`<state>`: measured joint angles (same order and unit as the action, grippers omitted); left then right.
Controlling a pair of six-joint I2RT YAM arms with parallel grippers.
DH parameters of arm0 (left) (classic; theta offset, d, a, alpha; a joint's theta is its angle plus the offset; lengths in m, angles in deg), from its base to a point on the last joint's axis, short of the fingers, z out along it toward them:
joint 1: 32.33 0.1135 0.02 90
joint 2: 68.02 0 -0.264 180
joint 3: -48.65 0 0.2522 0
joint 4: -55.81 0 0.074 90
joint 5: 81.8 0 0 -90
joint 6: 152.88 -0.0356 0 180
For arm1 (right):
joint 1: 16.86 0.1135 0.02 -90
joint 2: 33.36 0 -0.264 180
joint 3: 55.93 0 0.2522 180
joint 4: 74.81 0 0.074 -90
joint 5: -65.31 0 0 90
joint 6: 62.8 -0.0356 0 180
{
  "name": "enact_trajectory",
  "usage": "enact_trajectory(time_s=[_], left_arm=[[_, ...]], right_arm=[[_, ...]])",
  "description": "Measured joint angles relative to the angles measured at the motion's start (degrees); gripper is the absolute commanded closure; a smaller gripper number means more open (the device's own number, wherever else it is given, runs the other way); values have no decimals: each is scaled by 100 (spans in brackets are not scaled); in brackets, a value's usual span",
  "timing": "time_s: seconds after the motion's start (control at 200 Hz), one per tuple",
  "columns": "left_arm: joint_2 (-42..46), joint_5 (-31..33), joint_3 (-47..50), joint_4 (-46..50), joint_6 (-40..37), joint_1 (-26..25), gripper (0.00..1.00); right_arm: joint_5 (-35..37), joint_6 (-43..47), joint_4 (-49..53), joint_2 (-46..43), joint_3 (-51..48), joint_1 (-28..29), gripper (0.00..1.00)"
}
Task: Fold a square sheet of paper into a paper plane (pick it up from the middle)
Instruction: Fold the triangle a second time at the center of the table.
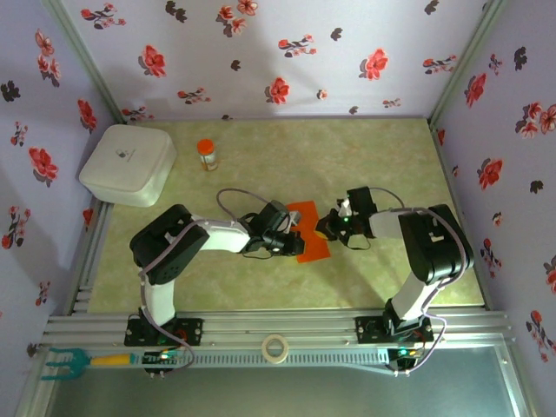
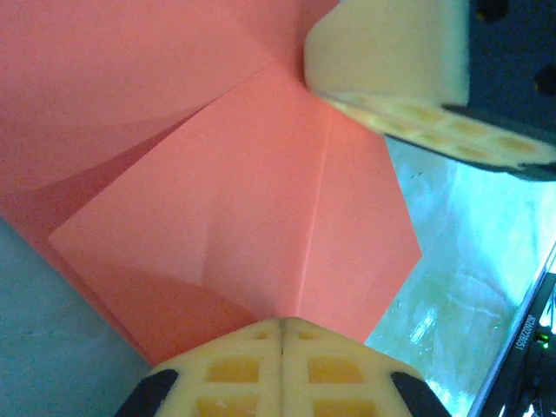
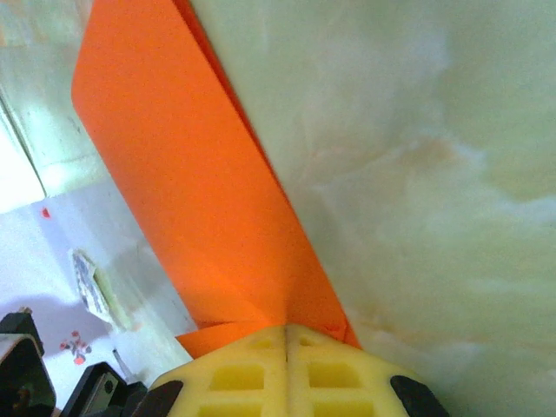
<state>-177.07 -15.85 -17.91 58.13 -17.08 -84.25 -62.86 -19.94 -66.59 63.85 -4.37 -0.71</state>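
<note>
- On the overhead camera I see the orange paper (image 1: 309,233) near the middle of the worktop (image 1: 261,174). It is folded into a smaller shape and sits between my two pincers.
- My left pincer (image 1: 293,236) meets the paper's left side and my right pincer (image 1: 328,228) meets its right side. Both arms are bent inward toward each other.
- On the left wrist camera, the left pincer (image 2: 282,334) has its fingers pressed together. A crease in the orange paper (image 2: 261,208) runs straight down into the seam between them, so it is pinching the paper at its edge.
- The same view shows layered flaps, with one creased panel lying over a larger layer behind it.
- A pale finger (image 2: 391,61) of the right pincer sits at the paper's far corner. I cannot tell whether it touches there.
- On the right wrist camera, the right pincer (image 3: 287,343) is also pressed together, its tips at the long right side of the orange paper (image 3: 191,174). The paper stretches away from the fingers as a long strip beside the pale worktop (image 3: 417,174).
- I cannot tell whether the paper lies flat or is raised off the surface.
- At the back left stands a white box (image 1: 129,163), with a small orange-capped bottle (image 1: 207,155) near it. Both are well apart from the paper.
- On the near rail lie a roll of tape (image 1: 275,347) and a green-headed tool (image 1: 78,359).
</note>
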Motion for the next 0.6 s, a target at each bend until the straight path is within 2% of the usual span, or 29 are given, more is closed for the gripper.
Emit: enact_trajectory(time_s=[0.315,0.485,0.6], left_arm=[[0,0,0,0,-2,0,100],[0,-2,-2,4,-2,0,100],[0,0,-4,4,-2,0,100]], right_arm=[[424,284,407,-50,238,-81,97],[651,310,533,-564,236,-125,97],[645,313,531,-824,236,59,98]])
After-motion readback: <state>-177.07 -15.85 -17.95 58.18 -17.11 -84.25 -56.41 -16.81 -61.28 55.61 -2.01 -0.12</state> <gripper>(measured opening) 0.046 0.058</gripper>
